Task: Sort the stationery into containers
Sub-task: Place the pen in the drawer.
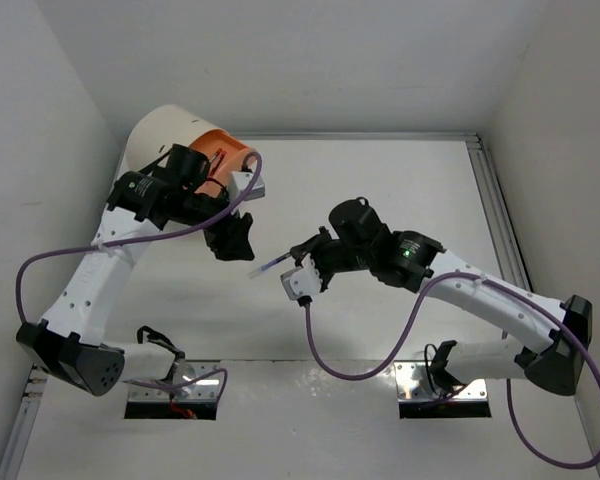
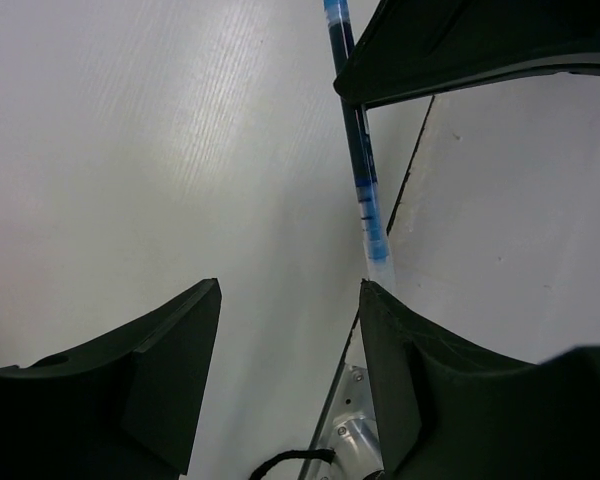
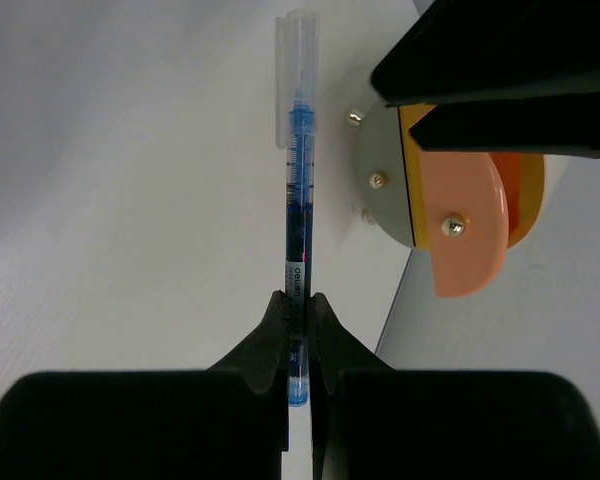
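Top external: left arm (image 1: 100, 250) partly hides bucket's (image 1: 165, 130) orange inside.

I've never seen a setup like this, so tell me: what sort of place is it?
Probably a robotics lab test cell: white walls enclose a table, left arm and right arm are bolted at its edge, the right end effector pinching a blue pen.

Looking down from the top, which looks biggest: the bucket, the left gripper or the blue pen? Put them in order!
1. bucket, biggest even though the arm hides part of it.
2. left gripper, though it may sit nearer the camera.
3. blue pen, clearly the smallest.
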Robot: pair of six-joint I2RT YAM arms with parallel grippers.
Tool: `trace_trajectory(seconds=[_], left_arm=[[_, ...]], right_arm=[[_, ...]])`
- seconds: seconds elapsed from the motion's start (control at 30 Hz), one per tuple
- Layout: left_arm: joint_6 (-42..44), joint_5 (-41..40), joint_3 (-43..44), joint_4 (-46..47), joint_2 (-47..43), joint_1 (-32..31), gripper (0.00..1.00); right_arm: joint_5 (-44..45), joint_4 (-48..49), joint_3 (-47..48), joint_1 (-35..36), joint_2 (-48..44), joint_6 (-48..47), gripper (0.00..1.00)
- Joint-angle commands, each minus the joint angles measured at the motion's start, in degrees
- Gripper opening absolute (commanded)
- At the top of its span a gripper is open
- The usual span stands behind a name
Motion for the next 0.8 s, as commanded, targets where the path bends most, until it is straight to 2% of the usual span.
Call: trace_trajectory(seconds=[0.0,0.5,0.77], left_arm=[[0.1,-1.5,-1.0,1.7,-1.9,-1.6,0.63],[2.0,-1.7,-4.0,0.1,-3.3,-4.4,0.64],[0.9,-3.7,-6.3,1.6,-3.4,-4.6,0.6]], right_arm=[[0.8,-0.8,4.3,1.3,1.3,0.4,0.0],[1.7,-0.1,6.7,2.1,4.0,-0.4,0.0],[1.6,-0.3,7.9,2.2,3.8,0.2,0.0]])
